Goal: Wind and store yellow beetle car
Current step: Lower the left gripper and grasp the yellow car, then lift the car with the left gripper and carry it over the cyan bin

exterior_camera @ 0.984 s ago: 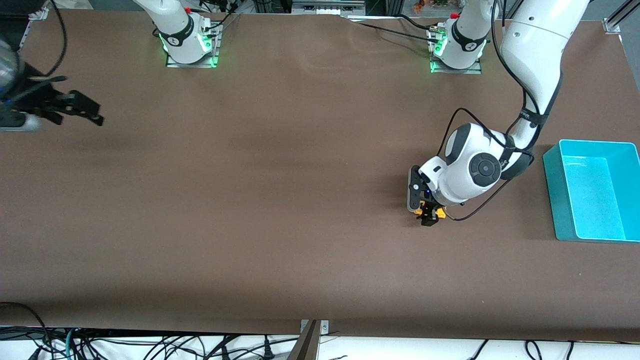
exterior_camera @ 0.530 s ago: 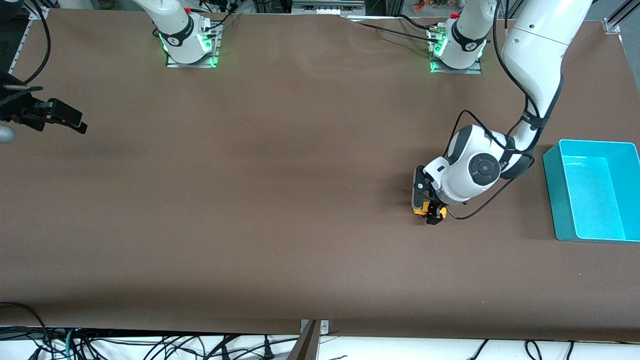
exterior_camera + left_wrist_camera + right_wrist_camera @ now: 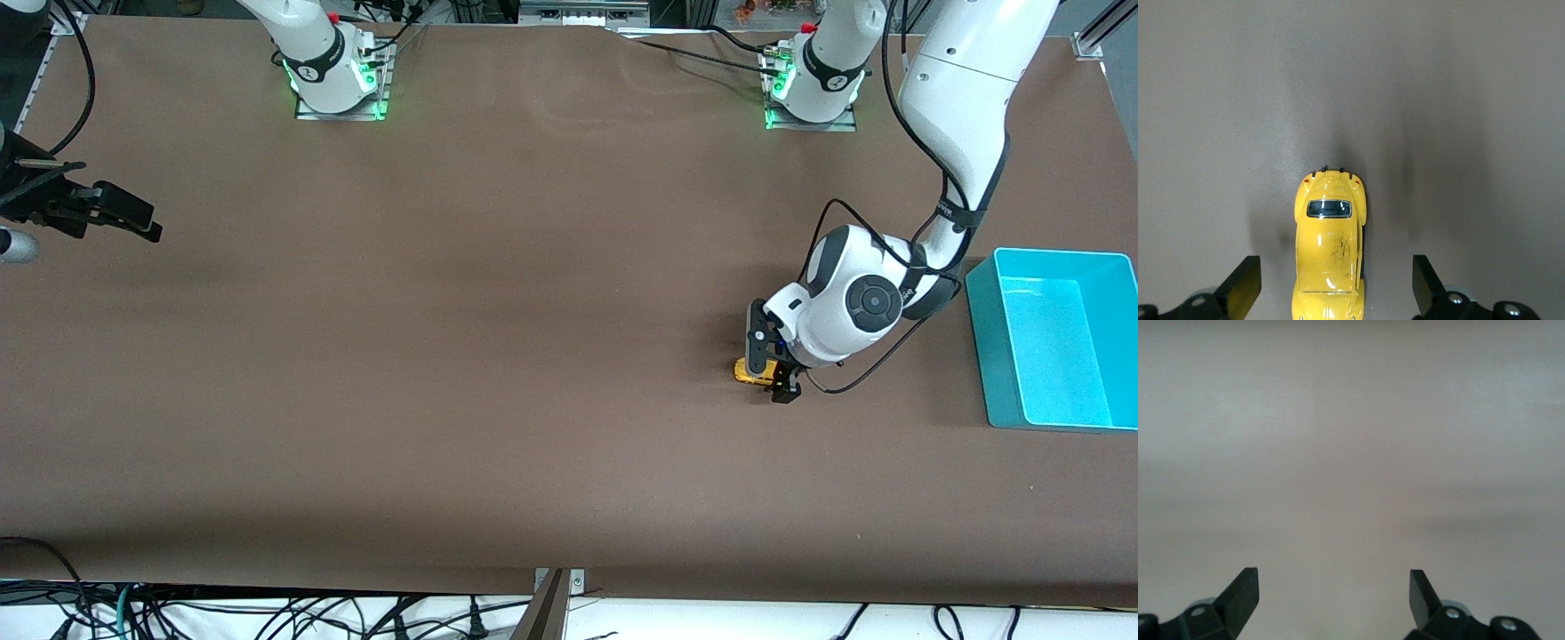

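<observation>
The yellow beetle car [image 3: 745, 372] stands on the brown table near the left arm's end, with dark windows and a rounded body. My left gripper [image 3: 770, 380] is down over it, open. In the left wrist view the car [image 3: 1330, 247] lies lengthwise between the two black fingertips [image 3: 1245, 283], with a gap on each side, so my left gripper [image 3: 1335, 293] straddles it without touching. My right gripper [image 3: 120, 213] is open and empty at the right arm's end of the table. The right wrist view shows the right gripper [image 3: 1333, 593] over bare table only.
A teal bin [image 3: 982, 338], open on top and empty, stands at the left arm's end of the table, beside the left hand. The two arm bases [image 3: 333, 71] stand along the table edge farthest from the front camera. Cables hang past the nearest edge.
My left hand has shifted a little toward the teal bin, uncovering more of the car. My right gripper has drawn back toward the right arm's end of the table.
</observation>
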